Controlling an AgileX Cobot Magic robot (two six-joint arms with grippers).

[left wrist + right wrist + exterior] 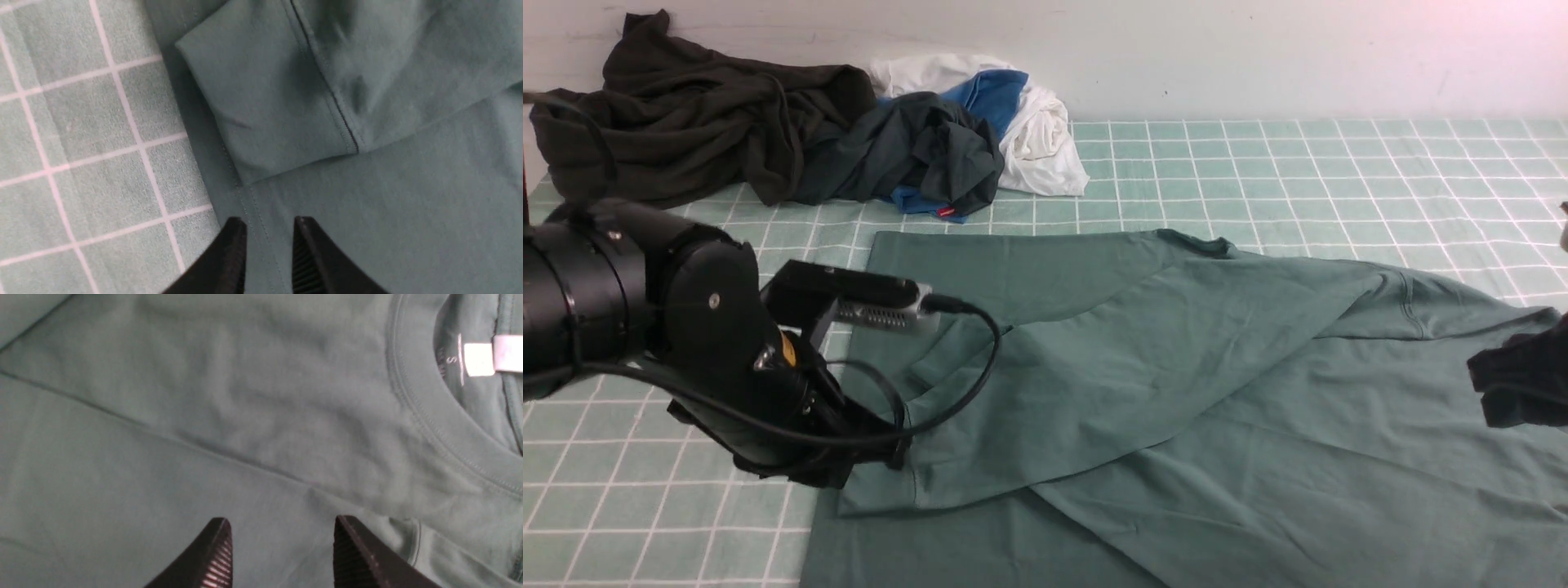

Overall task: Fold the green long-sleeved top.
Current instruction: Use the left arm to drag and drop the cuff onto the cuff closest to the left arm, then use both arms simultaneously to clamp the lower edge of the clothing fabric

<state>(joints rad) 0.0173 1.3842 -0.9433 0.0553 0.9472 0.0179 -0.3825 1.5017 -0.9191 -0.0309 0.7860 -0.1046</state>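
The green long-sleeved top (pixel 1176 392) lies spread on the checked table cover, with one sleeve (pixel 1094 359) folded across its body toward the left. My left gripper (pixel 878 457) is low at the top's left edge. In the left wrist view its jaws (pixel 269 222) stand a little apart over a stitched edge, nothing pinched between them, and the sleeve's cuff (pixel 265 114) lies just beyond. My right gripper (pixel 1519 384) shows at the right edge of the front view. It (pixel 282 520) is open above flat fabric near the crew neck (pixel 429 416) and its white label (pixel 478 359).
A heap of clothes lies at the back left against the wall: a dark olive-brown garment (pixel 686 122), a blackish-green garment (pixel 915 147), a blue piece (pixel 992 90) and a white piece (pixel 1037 131). The green checked cover (pixel 1339 163) stretches to the back right.
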